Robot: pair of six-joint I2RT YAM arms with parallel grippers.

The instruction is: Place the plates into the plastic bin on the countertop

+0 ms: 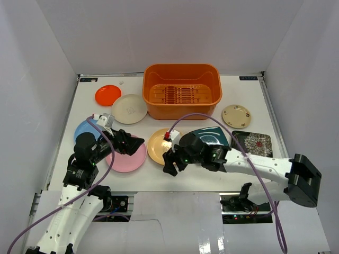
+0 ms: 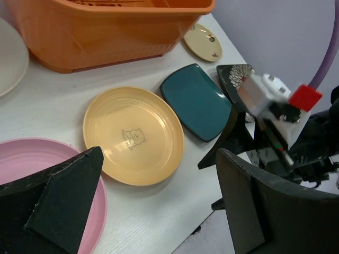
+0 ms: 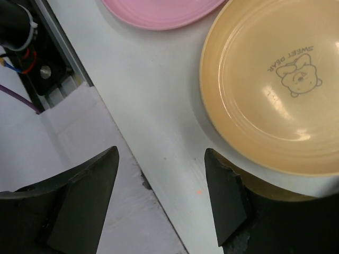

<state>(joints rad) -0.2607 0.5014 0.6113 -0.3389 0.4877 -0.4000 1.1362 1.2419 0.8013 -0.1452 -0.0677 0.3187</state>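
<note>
A: Legible text, item one?
B: Yellow plate [image 3: 275,106]: "SWEET BEAR" in brown capitals, arched over a small bear-face drawing near the plate's middle.
A: Further entries?
B: In the left wrist view the same print is too small to read. Left corner label [image 1: 88,79] and right corner label [image 1: 248,78], at the far edge of the counter [image 1: 238,98]: illegible.

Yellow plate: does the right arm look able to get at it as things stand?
Probably yes. The right gripper is open right at the yellow plate's near rim, nothing lies on the plate, and the pink plate beside it sits apart.
</note>
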